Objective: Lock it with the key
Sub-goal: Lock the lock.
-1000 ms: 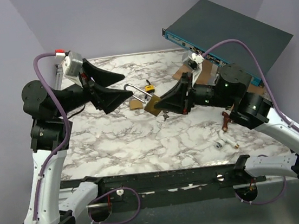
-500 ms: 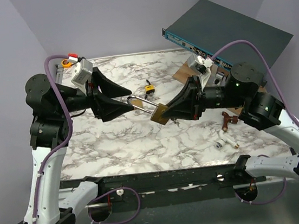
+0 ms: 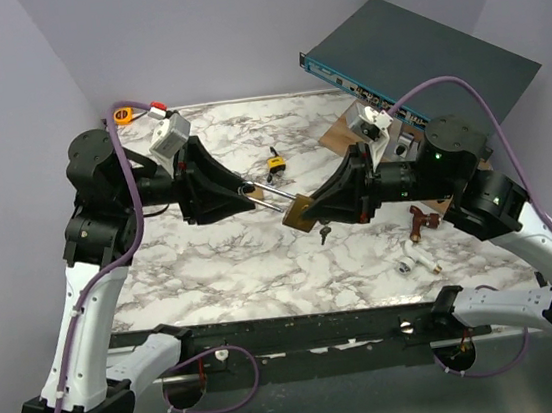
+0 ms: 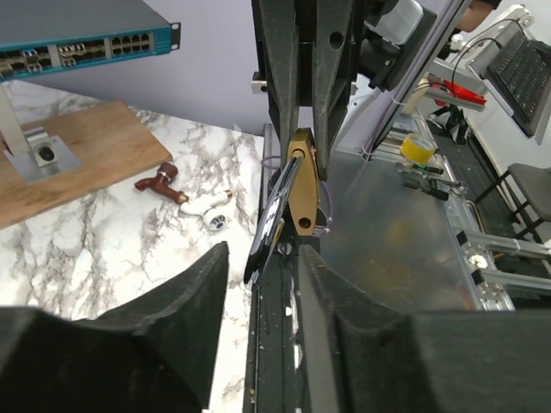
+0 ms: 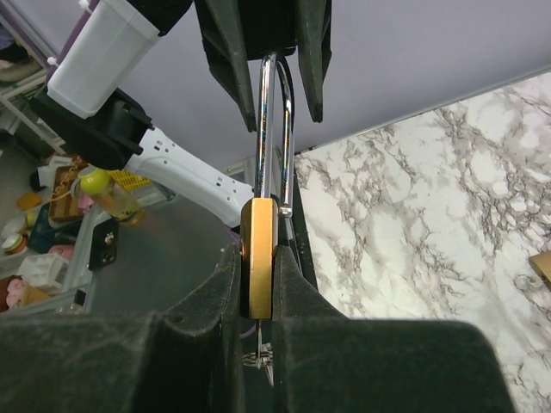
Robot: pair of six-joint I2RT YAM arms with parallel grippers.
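A brass padlock (image 3: 300, 210) is held in the air over the table's middle. My right gripper (image 3: 295, 216) is shut on its body, seen edge-on in the right wrist view (image 5: 258, 249). The steel shackle (image 5: 275, 112) is open, its short leg out of the body. A key (image 5: 265, 357) on a ring hangs from the lock's underside and also shows in the top view (image 3: 323, 231). My left gripper (image 3: 252, 193) is open, its fingers (image 5: 228, 43) close on either side of the shackle's loop. In the left wrist view the padlock (image 4: 301, 185) sits just beyond my left gripper (image 4: 263, 254).
A small yellow and black object (image 3: 276, 163) lies on the marble behind the lock. A network switch (image 3: 418, 48) stands on a wooden board (image 3: 348, 135) at the back right. A brown tap (image 3: 419, 219) and a white fitting (image 3: 419, 262) lie at the right.
The right gripper has kept holding the padlock in the air and raised it slightly. The left gripper has moved right and narrowed around the shackle.
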